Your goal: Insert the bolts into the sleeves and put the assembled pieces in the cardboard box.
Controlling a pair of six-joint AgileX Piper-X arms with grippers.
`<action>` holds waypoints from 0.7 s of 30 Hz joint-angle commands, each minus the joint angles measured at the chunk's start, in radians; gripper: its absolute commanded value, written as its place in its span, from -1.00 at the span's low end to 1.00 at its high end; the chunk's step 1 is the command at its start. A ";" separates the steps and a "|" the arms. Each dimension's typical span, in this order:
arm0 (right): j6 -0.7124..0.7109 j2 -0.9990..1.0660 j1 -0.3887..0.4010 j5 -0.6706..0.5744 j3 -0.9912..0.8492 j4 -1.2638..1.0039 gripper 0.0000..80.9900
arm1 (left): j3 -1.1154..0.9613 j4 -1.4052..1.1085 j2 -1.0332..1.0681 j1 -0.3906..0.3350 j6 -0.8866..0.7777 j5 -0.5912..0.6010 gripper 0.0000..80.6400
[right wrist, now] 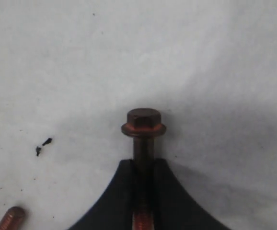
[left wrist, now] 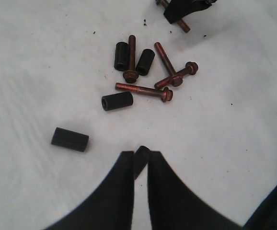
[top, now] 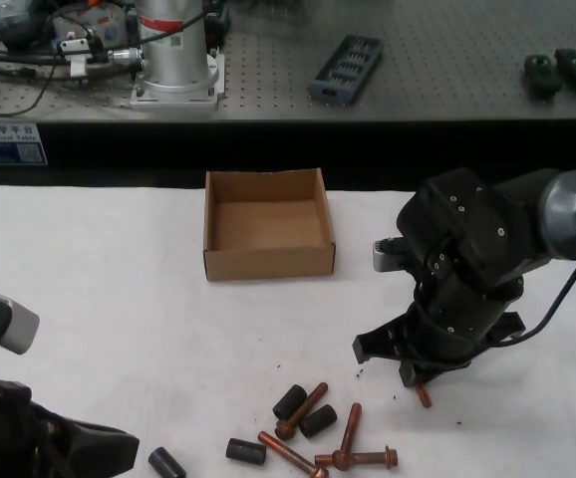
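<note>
Fingers [left wrist: 121, 191] of the left hand [left wrist: 141, 160] meet with nothing between them, well above the near left of the white counter [top: 119, 299]. Just beyond lie five black sleeves [left wrist: 117, 101], one off by itself closest to that hand, and four loose copper bolts [left wrist: 143, 91], all flat, some crossing or touching.

Farther right, the right hand [right wrist: 143, 165] is clamped on a fifth bolt [right wrist: 143, 122] by its shank. That bolt's long axis runs crosswise to the hand, about flat, with the hex head out one side of the grip and the threaded end out the other. Whether the head touches the counter I cannot tell.

The likely trouble is that neither end leads, so the bolt probably needs turning or handing over before insertion. The grip on a round shank also looks narrow, so a push against a sleeve could swivel or slide it.

Farthest stands the cardboard box [top: 268, 261], open-topped, with no assembled piece inside.
</note>
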 commanded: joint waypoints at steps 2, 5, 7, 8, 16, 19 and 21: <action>-0.009 0.026 -0.002 0.008 0.003 0.012 -0.89 | -0.003 -0.015 0.000 -0.002 -0.011 0.008 -0.78; -0.009 0.023 -0.002 -0.003 -0.003 0.010 -0.89 | -0.003 -0.015 0.000 -0.002 -0.011 0.008 -0.78; -0.009 0.010 -0.007 -0.036 -0.006 -0.006 -0.89 | -0.003 -0.015 0.000 -0.002 -0.011 0.008 -0.78; -0.009 -0.001 -0.009 -0.071 -0.007 -0.023 -0.89 | -0.003 -0.015 0.000 -0.002 -0.011 0.008 -0.78; -0.009 -0.169 -0.041 -0.134 -0.008 -0.175 -0.89 | -0.003 -0.015 0.000 -0.002 0.020 -0.007 -0.78; -0.009 -0.238 -0.050 -0.134 -0.008 -0.185 -0.89 | 0.000 -0.015 0.000 -0.002 0.028 -0.034 -0.78; -0.009 -0.285 -0.053 -0.155 0.005 -0.182 -0.89 | 0.005 -0.015 0.004 -0.002 0.086 -0.039 -0.78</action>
